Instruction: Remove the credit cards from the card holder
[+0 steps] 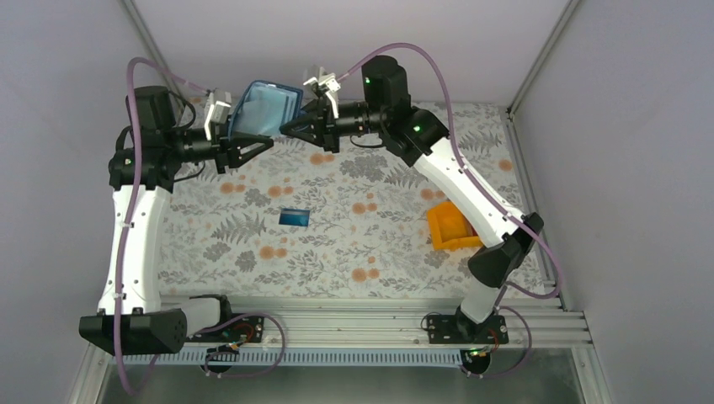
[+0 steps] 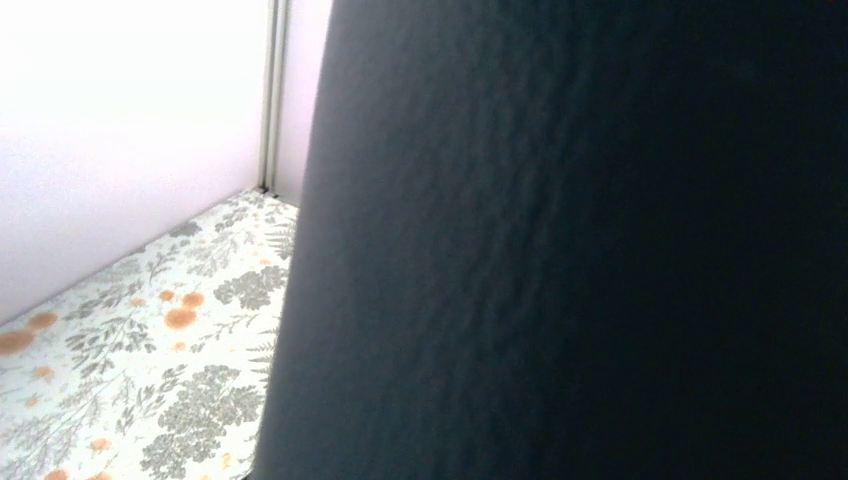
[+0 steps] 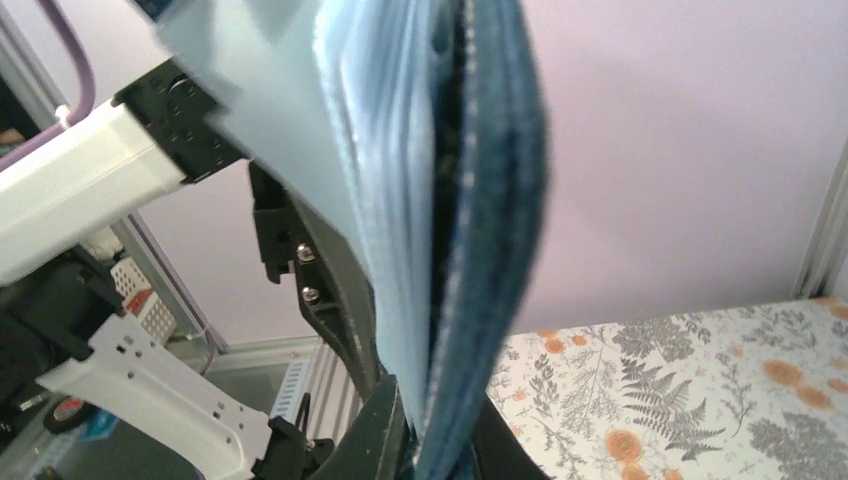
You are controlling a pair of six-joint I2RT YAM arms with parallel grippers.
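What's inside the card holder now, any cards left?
The card holder shows only light blue pocket layers, edge-on; no card sticks out. Pocket insides are hidden, so cards may be inside. One blue card lies on the table.

Seen from the left wrist, nearly everything was the holder (image 2: 560, 250). Its dark navy face, grained and faintly dimpled, sat so close to the lens that it filled the frame from top to bottom and out to the right edge. Its left edge ran steeply, leaning a little. Past it, at lower left, lay a patch of floral tabletop (image 2: 150, 380), grey ferns and orange blooms. The tabletop met a pale wall (image 2: 120, 130) and a metal post (image 2: 272, 90) in the corner.
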